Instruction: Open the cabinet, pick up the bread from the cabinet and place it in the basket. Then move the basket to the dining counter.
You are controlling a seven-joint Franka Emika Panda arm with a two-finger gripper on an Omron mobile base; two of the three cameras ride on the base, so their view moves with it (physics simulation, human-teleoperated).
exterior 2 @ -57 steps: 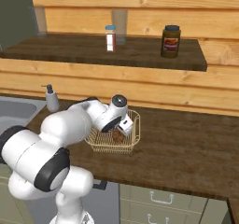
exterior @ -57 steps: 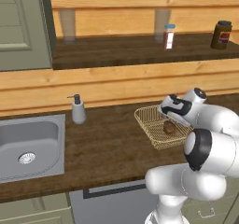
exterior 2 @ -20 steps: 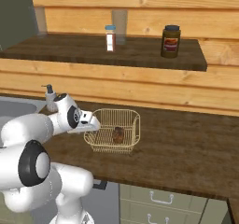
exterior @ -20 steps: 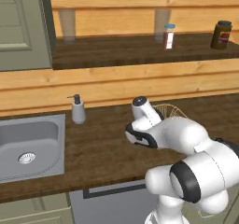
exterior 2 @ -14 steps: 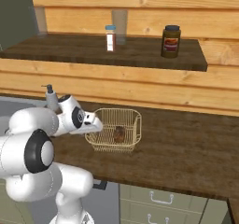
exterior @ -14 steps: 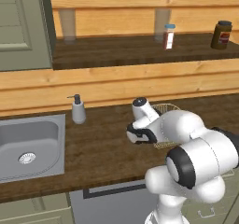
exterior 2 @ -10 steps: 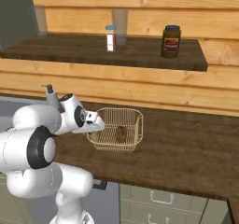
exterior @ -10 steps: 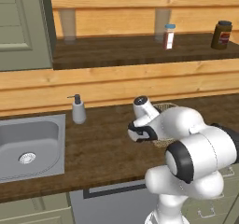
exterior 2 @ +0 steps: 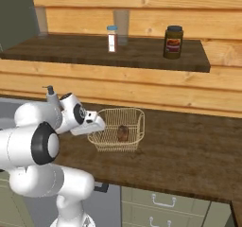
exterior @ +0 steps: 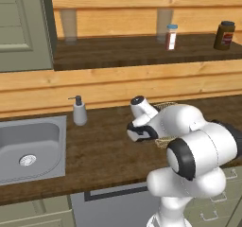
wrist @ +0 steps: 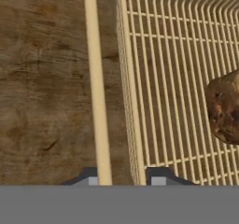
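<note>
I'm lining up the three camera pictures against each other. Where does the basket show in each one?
Left base view: basket right of centre, mostly behind the arm.
Right base view: basket at centre on the worktop, bread inside.
Hand view: its rim and mesh cross the picture, claw straddling the rim.
Shared landmark: the basket.

Basket (exterior 2: pixel 118 129): tan wire, open mesh; grid of thin pale-yellow bars close up (wrist: pixel 177 78). Bread (exterior 2: pixel 123 133): mottled brown, darker specks (wrist: pixel 226 108). Table (exterior 2: pixel 189 150): dark brown wood grain, streaky. Wall planks: light honey wood. Shelf (exterior 2: pixel 94 51): dark brown. Jar (exterior 2: pixel 173 42): dark brown, black lid, red and orange label. Shaker (exterior 2: pixel 112 39): white, red band, blue-grey cap. Soap dispenser (exterior: pixel 79 111): pale grey. Sink (exterior: pixel 28 145): steel grey. Cabinet door (exterior: pixel 21 27): grey-green. End effector (exterior 2: pixel 97 125): white housing, dark joints.
</note>
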